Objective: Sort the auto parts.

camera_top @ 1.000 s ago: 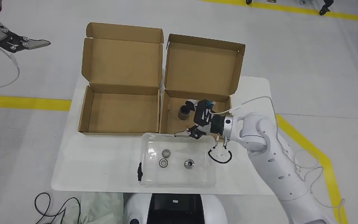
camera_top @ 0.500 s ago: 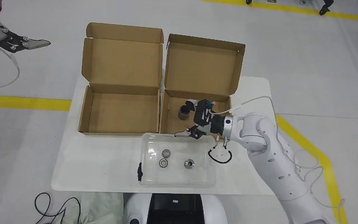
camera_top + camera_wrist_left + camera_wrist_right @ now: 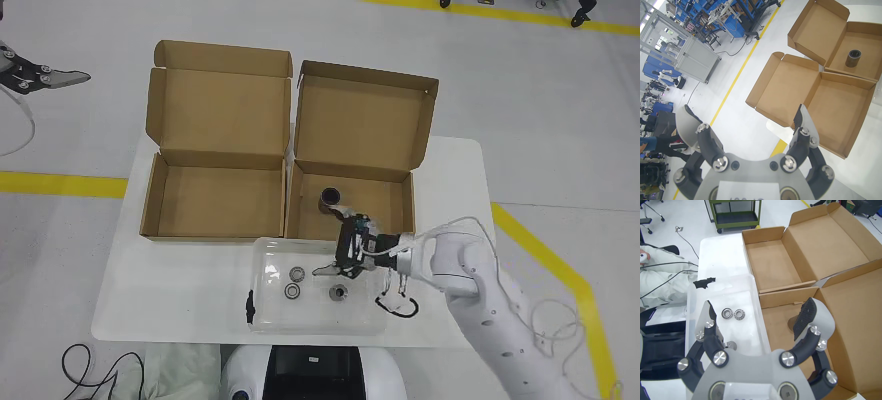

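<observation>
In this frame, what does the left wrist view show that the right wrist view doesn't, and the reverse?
Left wrist, not right: the left gripper, open and holding nothing. Right wrist, not left: the right gripper, open, near a clear bin holding two bearings side by side. Both: the two open cardboard boxes and the dark cylinder standing in one of them, plain from the left wrist, mostly behind a finger from the right.

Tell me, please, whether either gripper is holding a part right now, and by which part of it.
Nothing is held: the right gripper is open and empty by the rim of the clear bin, and the left gripper is open and empty too.
</observation>
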Tool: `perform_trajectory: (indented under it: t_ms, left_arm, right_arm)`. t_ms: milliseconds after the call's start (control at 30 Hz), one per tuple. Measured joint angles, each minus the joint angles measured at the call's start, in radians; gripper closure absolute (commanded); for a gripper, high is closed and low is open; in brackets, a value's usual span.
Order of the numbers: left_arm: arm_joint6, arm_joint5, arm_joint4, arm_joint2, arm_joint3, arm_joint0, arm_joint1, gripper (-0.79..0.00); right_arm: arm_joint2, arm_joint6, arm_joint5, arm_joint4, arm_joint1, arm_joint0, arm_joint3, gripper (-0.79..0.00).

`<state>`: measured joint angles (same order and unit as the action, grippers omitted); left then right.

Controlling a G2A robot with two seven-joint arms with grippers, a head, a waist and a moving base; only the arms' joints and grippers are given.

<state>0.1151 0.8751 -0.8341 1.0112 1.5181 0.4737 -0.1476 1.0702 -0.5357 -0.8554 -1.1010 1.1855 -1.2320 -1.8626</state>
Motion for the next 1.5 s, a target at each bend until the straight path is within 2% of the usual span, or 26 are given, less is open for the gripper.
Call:
perform_trajectory:
  t_ms: [400, 633, 767, 1033, 1500]
  left_arm:
    - [0.000, 0.000, 0.000, 0.000, 0.000, 0.000, 0.000, -0.785]
    - [0.000, 0.000, 0.000, 0.000, 0.000, 0.000, 0.000, -0.785]
    - [0.000, 0.000, 0.000, 0.000, 0.000, 0.000, 0.000, -0.785]
    - [0.000, 0.000, 0.000, 0.000, 0.000, 0.000, 0.000, -0.785]
    - [0.000, 0.000, 0.000, 0.000, 0.000, 0.000, 0.000, -0.785]
  right_arm:
    - [0.019, 0.024, -0.071, -0.075, -0.029, -0.090, -0.032, -0.785]
    - [0.018, -0.021, -0.050, -0.100, -0.040, -0.118, -0.011, -0.785]
    - [0.014, -0.034, -0.042, -0.093, -0.046, -0.131, -0.003, -0.720]
    - [-0.009, -0.074, -0.033, -0.095, -0.055, -0.145, 0.010, -0.646]
    - [-0.089, -0.226, 0.026, -0.065, -0.056, -0.091, 0.065, -0.597]
